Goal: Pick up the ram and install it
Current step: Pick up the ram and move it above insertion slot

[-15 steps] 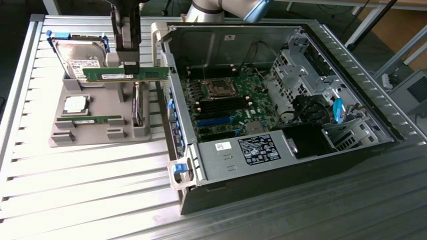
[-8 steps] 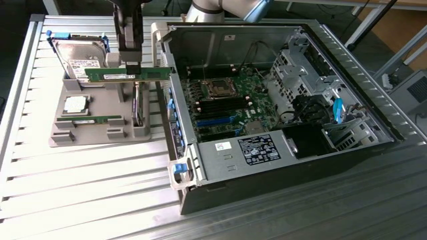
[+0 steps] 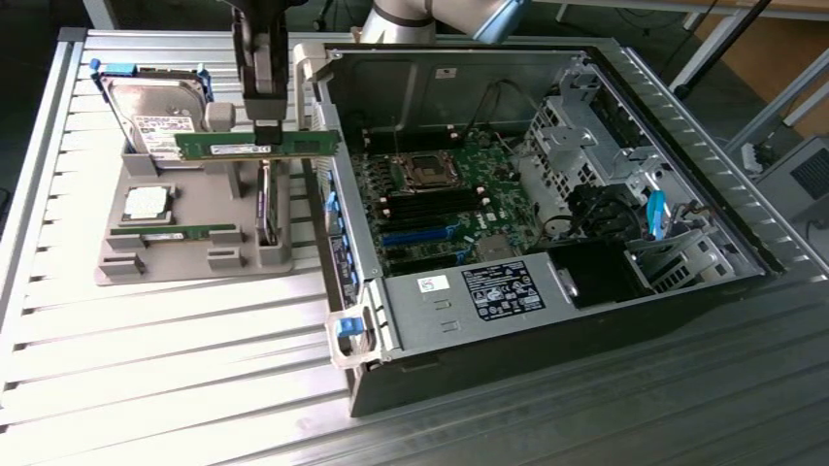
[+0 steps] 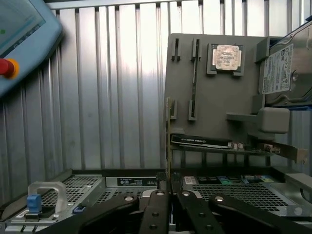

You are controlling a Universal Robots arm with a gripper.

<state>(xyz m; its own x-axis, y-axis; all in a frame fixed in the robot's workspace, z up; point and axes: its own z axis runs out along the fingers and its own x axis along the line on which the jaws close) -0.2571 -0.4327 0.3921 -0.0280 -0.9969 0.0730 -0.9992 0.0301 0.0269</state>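
Exterior view: the gripper (image 3: 267,129) pinches the ram (image 3: 220,146) mid-length by its top edge, above the grey tray (image 3: 194,267) beside the computer case (image 3: 518,374); it looks light, stiff and fragile

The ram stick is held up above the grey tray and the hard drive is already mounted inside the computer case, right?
Not quite. The fingers hold the ram above the grey tray, but the exterior view shows the hard drive resting on that tray, outside the computer case.
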